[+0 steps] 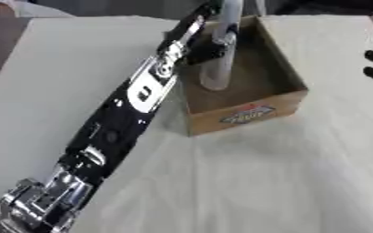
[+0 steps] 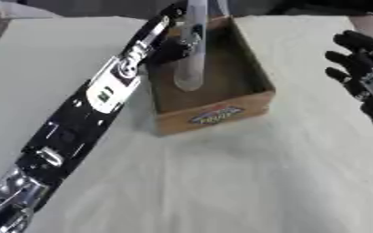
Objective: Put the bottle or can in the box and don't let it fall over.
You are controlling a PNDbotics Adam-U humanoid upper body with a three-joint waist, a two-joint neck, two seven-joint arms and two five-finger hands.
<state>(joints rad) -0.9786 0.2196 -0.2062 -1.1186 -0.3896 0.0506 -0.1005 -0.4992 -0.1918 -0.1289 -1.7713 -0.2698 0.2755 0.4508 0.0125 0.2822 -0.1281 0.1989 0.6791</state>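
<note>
Left hand (image 1: 214, 45), bottle (image 1: 220, 63) inside box (image 1: 253, 111)

The left arm (image 1: 134, 107) stretches diagonally to the far side, its left hand (image 1: 214, 45) curled round the bottle, while the right hand (image 2: 363, 68) hovers open at the right edge.

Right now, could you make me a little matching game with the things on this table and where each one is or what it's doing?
Things:
1. clear tall plastic bottle
2. brown cardboard box
3. left hand
4. right hand

States:
A. idle, fingers spread, at the right edge
B. curled round the bottle
C. open-topped, on the pale cloth
D. upright inside the box

Pairs: 1-D, 2-C, 3-B, 4-A
</note>
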